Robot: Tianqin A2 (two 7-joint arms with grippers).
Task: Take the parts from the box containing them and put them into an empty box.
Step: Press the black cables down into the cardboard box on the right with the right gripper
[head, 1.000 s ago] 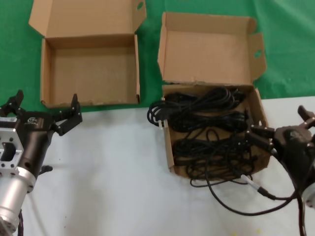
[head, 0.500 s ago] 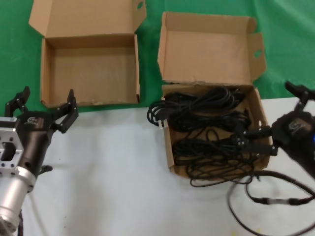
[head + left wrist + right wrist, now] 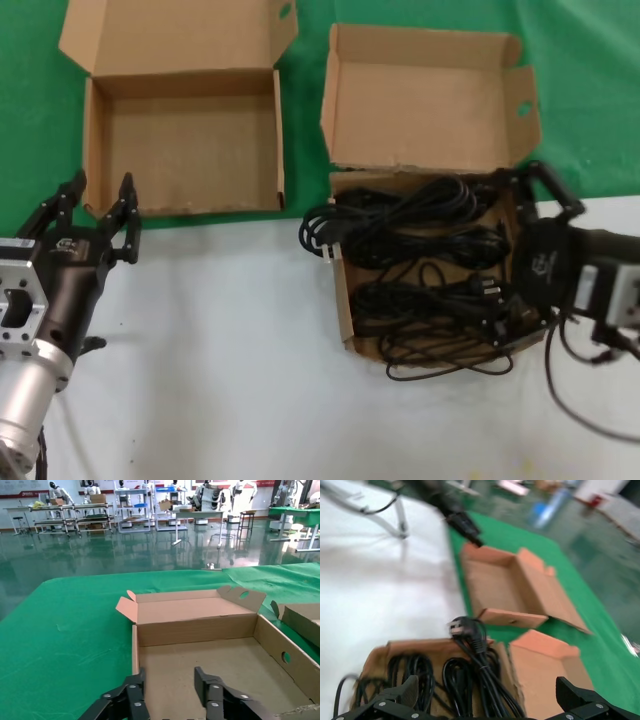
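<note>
The parts, several coils of black power cord (image 3: 430,250), fill the squarish box (image 3: 343,300) with the upright winged lid (image 3: 420,100) at the right. One plug (image 3: 322,237) hangs over its left wall and a loop spills over its front wall. My right gripper (image 3: 505,245) is open wide and empty over the box's right side, above the cords (image 3: 470,680); its jaws (image 3: 487,705) stand far apart. The empty wide box (image 3: 185,150) sits at the far left. My left gripper (image 3: 98,200) is open and empty at that box's near left corner (image 3: 210,665).
The empty box stands on green cloth (image 3: 590,100) at the back edge of the white table (image 3: 220,350). My right arm's own black cable (image 3: 575,400) trails on the table at the right. In the left wrist view a workshop with shelves lies beyond.
My right gripper has swung from the table's right edge in over the right side of the cord box, still open wide. My left gripper has stayed at the empty box, its fingers closer together.
</note>
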